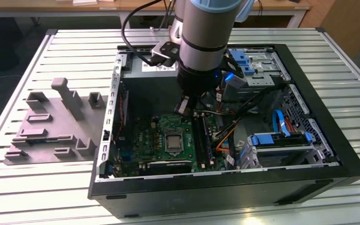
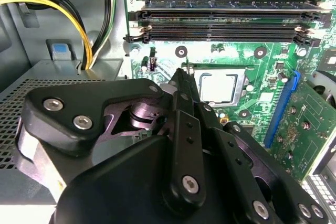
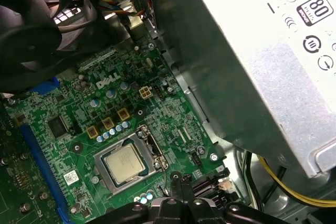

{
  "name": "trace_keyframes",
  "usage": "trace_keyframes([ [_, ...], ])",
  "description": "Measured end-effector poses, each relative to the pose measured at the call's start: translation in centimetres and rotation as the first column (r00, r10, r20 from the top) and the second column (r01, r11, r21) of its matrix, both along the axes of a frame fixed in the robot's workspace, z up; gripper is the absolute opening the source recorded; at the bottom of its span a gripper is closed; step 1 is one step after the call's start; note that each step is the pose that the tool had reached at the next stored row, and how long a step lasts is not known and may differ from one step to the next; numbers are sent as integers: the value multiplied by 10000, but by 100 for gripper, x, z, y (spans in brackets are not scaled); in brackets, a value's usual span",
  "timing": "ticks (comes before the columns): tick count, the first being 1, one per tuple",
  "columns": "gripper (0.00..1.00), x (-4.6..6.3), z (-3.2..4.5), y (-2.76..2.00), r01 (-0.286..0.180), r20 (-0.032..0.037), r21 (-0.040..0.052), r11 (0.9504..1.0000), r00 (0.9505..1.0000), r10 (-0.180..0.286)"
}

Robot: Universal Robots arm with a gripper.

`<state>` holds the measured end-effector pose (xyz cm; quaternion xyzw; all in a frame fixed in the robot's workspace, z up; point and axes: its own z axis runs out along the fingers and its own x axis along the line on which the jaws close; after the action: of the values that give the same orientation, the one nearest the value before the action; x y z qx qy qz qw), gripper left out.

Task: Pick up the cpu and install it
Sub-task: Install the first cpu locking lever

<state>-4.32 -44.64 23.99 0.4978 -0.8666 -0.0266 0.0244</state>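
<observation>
The cpu [image 3: 125, 162] sits in its socket [image 3: 127, 162] (green board); the gripper [image 3: 179, 181], fingers together and empty, hovers at its 1 o'clock.

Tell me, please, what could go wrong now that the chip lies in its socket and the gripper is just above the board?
The cpu lies in the socket, but the frame looks open, so a knock could shift it. The gripper hangs close beside the socket lever; drifting down, it could strike the green board. The yellow cables run near the arm and might snag.
</observation>
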Motion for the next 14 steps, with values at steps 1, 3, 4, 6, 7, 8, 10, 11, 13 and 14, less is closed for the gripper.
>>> trace_keyframes([
  [1,11,-2,-3,0,0,1,5,10000,10000,0],
  [3,11,-4,-10,-3,-48,0,6,10000,10000,48],
  [4,11,-4,-12,-6,-108,0,7,9999,9999,108],
  [6,11,-5,-15,-13,-234,1,6,9997,9997,234],
  [7,11,-5,-16,-17,-292,2,7,9996,9996,292],
  [8,11,-5,-16,-21,-344,6,6,9994,9994,344],
  [10,11,-4,-16,-33,-439,8,5,9990,9990,439],
  [11,11,-5,-16,-38,-463,8,6,9989,9989,463],
  [13,11,-5,-16,-42,-494,8,5,9988,9988,494],
  [14,11,-5,-16,-42,-495,8,6,9988,9988,495],
])
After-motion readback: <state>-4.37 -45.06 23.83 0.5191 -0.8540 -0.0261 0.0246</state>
